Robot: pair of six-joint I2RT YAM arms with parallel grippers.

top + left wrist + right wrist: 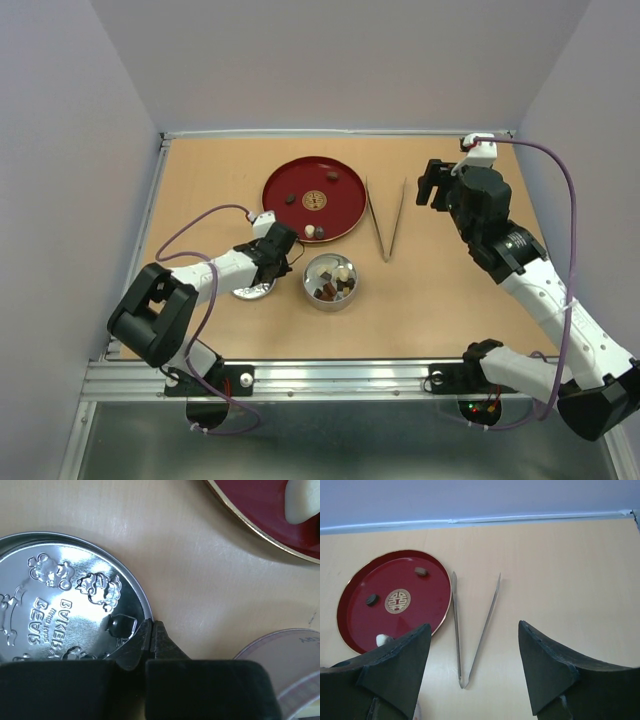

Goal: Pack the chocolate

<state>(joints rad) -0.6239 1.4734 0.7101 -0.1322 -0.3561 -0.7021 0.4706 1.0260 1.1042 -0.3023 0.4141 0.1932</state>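
Note:
Chocolate pieces lie in two places: several brown and cream ones fill the open round tin (331,262), and a few sit on the red plate (285,178). On the plate are two dark pieces (371,599), a brown piece (421,571) and a cream piece (302,502). The embossed silver tin lid (60,590) lies flat on the table left of the tin. My left gripper (151,625) is shut, pinching the lid's right rim. My right gripper (474,625) hangs open and empty above the table, right of the tongs.
Long metal tongs (386,222) lie in a V between the plate and the right arm. The tin's rim (287,652) is close on the right of the left gripper. The plate's edge (250,522) lies just beyond it. Walls close in the table on three sides.

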